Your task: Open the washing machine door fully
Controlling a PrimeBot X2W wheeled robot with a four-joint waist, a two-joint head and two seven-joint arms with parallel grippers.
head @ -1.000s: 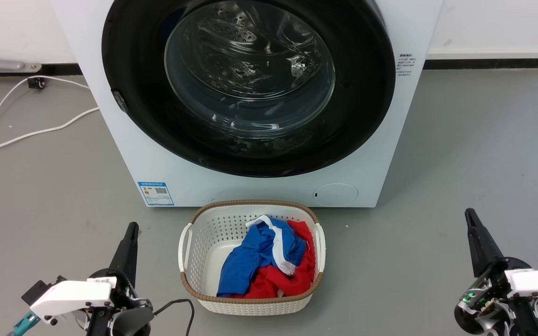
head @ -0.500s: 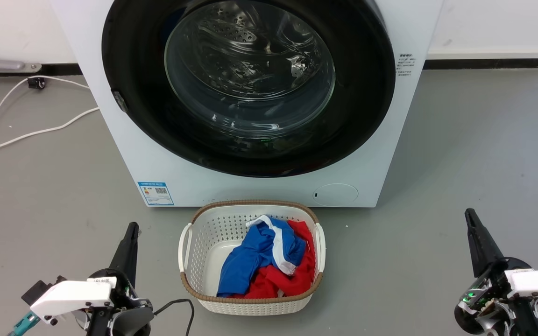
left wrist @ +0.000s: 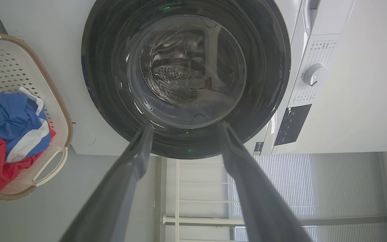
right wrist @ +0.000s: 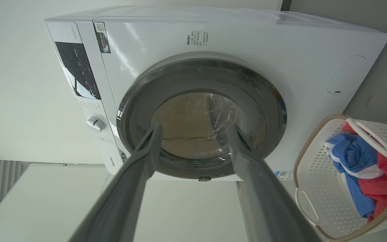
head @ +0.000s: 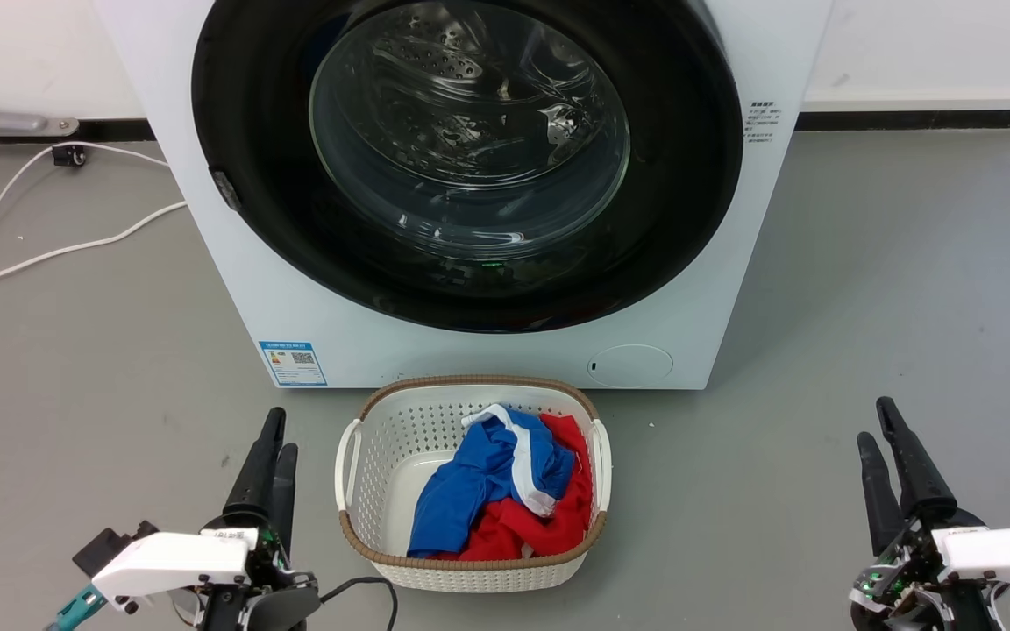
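The washing machine [head: 470,359] is a big white box straight ahead on the grey floor. Its round glossy black door [head: 689,175] with the clear glass bowl lies shut, flush against the front; the steel drum shows through the glass. My left gripper [head: 280,436] hangs open low at the left, well short of the machine and holding nothing. My right gripper [head: 873,421] is open low at the right, also free. In the left wrist view the open left gripper [left wrist: 185,125] frames the door [left wrist: 106,84]. In the right wrist view the open right gripper [right wrist: 195,126] points at the door [right wrist: 139,111].
A white laundry basket [head: 470,383] with blue and red clothes stands on the floor right before the machine, between my grippers. A white cable [head: 58,250] runs over the floor at the left. A dial [left wrist: 314,74] sits on the control panel.
Both grippers have opened, so two fingers of each gripper now show side by side. The left gripper has shifted a little right. The door and basket have not moved.
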